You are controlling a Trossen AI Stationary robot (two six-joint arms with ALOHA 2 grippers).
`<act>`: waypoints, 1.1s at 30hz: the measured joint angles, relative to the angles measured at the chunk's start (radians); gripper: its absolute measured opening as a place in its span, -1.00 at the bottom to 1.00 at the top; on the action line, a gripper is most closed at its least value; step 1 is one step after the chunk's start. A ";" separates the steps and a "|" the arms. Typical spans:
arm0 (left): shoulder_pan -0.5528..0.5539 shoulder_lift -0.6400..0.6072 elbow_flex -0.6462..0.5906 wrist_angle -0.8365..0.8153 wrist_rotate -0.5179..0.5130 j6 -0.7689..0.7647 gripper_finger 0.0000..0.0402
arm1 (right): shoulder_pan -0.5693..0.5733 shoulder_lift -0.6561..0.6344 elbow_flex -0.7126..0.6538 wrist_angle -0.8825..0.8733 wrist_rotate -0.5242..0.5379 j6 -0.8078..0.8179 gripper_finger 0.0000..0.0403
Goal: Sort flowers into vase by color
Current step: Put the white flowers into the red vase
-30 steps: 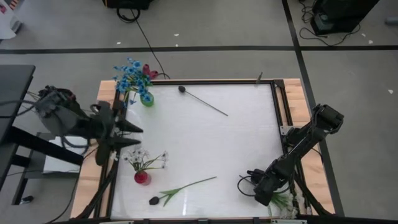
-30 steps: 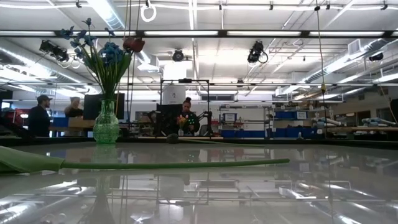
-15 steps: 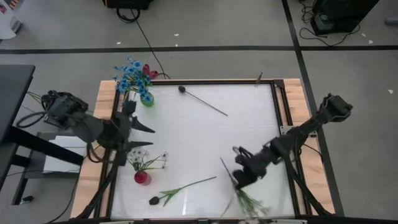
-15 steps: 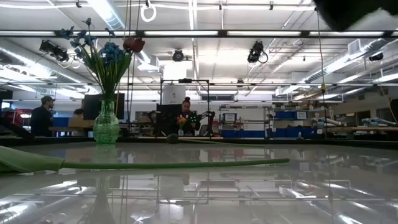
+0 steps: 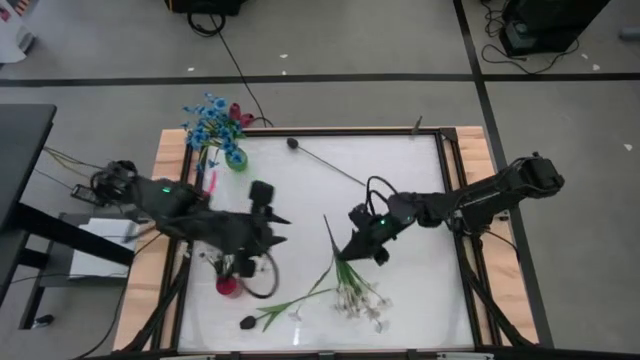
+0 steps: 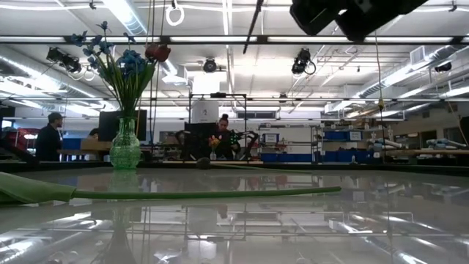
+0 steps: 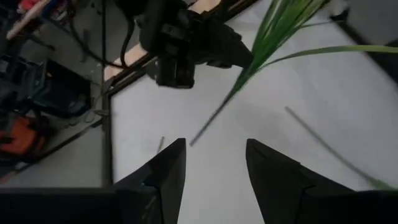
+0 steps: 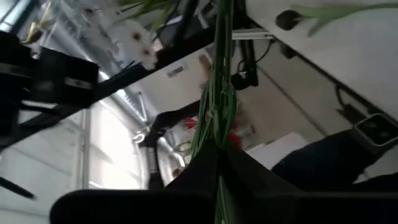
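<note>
Trouble is most likely at the crowded near-left part of the table [image 5: 400,160], where the two arms are close together. The right gripper [image 5: 362,243], reaching in over the middle of the table, is closed on the stems of a bunch of white flowers [image 5: 358,300]; the right wrist view shows the green stems [image 8: 219,81] pinched between its dark fingers, and from above the white heads hang toward the near edge while one stem tip sticks up toward the far side. The left gripper [image 5: 268,228] hovers just right of the red vase [image 5: 228,286], its fingers [image 7: 163,174] spread apart with nothing between them, pointed at the other arm and the bunch it carries. If the bunch is meant for the red vase, which already holds white blooms, the left arm lies across the route, and a stem could snag on it or the grippers could knock together. The loose heads could also brush the vase and tip it. A dark-headed flower with a leafy stem [image 5: 290,305] lies flat near the front edge, close to the hanging bunch, and could be dragged. Another dark-headed stem [image 5: 325,164] lies well apart toward the far side. The green vase [image 5: 236,158] at the far left corner holds blue flowers [image 5: 208,120] and one dark red head [image 5: 236,112], which looks out of keeping with sorting by colour.
</note>
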 joint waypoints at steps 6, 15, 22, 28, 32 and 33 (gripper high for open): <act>0.060 0.084 0.000 0.092 0.074 0.091 -0.14 | -0.045 0.006 0.000 0.157 -0.045 0.057 -0.87; 0.141 0.116 0.000 0.260 0.149 0.142 -0.14 | -0.067 0.006 0.000 0.266 -0.012 0.079 -0.88; 0.179 0.116 0.000 0.280 0.233 0.201 -0.14 | -0.088 0.005 0.000 0.388 0.058 0.078 -0.88; 0.188 0.126 0.000 0.300 0.235 0.249 -0.15 | -0.088 0.005 0.000 0.399 0.058 0.083 -0.88; 0.197 0.154 0.000 0.310 0.259 0.253 -0.15 | -0.088 0.006 0.000 0.398 0.054 0.084 -0.88; 0.201 0.161 0.000 0.312 0.261 0.257 -0.15 | -0.088 0.006 0.000 0.398 0.054 0.087 -0.88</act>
